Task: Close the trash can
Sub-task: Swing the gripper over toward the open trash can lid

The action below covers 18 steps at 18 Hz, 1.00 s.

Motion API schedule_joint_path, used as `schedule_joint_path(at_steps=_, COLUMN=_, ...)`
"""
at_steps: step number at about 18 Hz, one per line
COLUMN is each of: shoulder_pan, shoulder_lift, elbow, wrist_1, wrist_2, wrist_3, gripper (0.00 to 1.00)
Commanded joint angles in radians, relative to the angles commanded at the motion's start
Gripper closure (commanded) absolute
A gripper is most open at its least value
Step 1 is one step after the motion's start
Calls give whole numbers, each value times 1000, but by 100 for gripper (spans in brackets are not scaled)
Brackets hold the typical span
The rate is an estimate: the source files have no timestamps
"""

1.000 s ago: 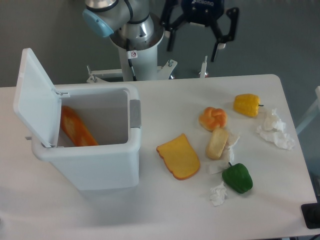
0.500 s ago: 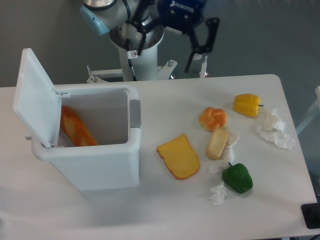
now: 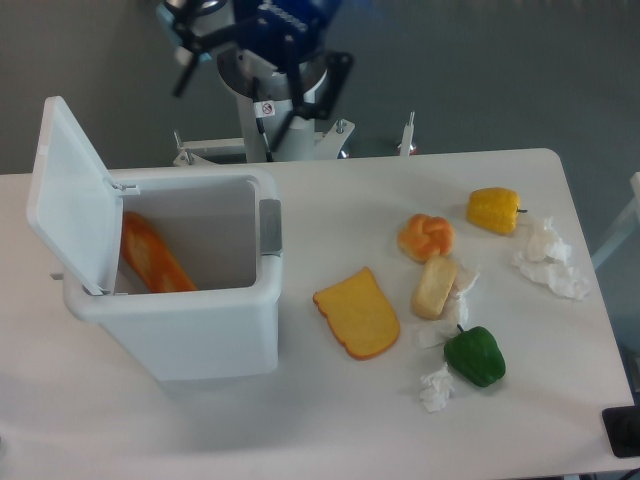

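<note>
**Op:** While I've got the feed up: trash can [image 3: 175,300] sits on the left of the table [image 3: 330,430]. Smooth white plastic, rectangular, rounded corners. Its flat lid [image 3: 68,195] stands up, swung open on the left side. Grey latch tab [image 3: 270,227] on the right rim.

**Eng:** Anything inside?

**Op:** One long orange loaf-shaped thing [image 3: 155,258], leaning against the left wall. Lower end hidden by the front wall.

**Eng:** Gripper?

**Op:** Gripper [image 3: 258,60] is up top behind the can, blurred and partly cut off by the frame edge. I see two dark fingers [image 3: 330,80] spread wide with nothing between them. It touches nothing.

**Eng:** Rest of the table?

**Op:** Matte white top. Count: one yellow bread slice [image 3: 357,313] with a brown crust, lying flat; one round orange bun [image 3: 426,237]; one pale bread roll [image 3: 435,287]; one glossy yellow pepper [image 3: 494,210]; one glossy green pepper [image 3: 475,356]. Crumpled white paper scraps [image 3: 436,388], roughly three clumps: by the yellow pepper [image 3: 548,258], under the roll, beside the green pepper. Exact count is hard, white on white.
</note>
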Motion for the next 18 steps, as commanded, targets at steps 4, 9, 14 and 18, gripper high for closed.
schedule_joint_path(at_steps=4, shoulder_pan=-32, shoulder_lift=11, elbow=17, wrist_1=0, wrist_2=0, wrist_3=-17, gripper=0)
schedule_joint_path(at_steps=9, shoulder_pan=-78, shoulder_lift=17, elbow=26, wrist_1=0, wrist_2=2, wrist_3=-54, gripper=0)
schedule_joint_path(at_steps=14, shoulder_pan=-112, shoulder_lift=17, elbow=41, wrist_1=0, wrist_2=2, wrist_3=-86, gripper=0)
schedule_joint_path(at_steps=18, shoulder_pan=-146, shoulder_lift=15, elbow=41, wrist_1=0, wrist_2=0, wrist_3=-101, gripper=0)
